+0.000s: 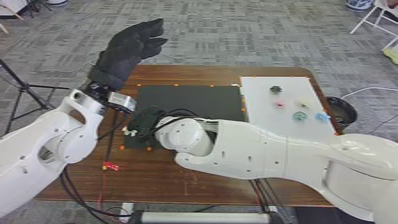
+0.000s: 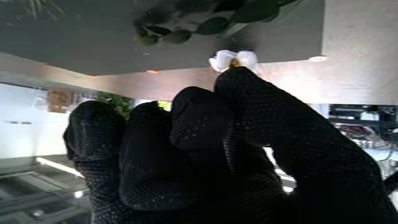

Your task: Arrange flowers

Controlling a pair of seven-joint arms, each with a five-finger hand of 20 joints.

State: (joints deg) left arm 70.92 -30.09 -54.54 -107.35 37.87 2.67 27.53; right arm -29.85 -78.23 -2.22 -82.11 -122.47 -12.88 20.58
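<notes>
My right hand is low over the left part of the black mat, a white flower right at its tip. Whether it grips that flower or merely meets it, I cannot tell. Green leaves show near the flower, over the mat. My left hand is raised at the far left, its fingers loosely extended and holding nothing. Across the tabletop, on the white sheet to my right, small blooms sit apart: a dark one farthest, then pink and pale yellow, with teal and blue nearer me.
</notes>
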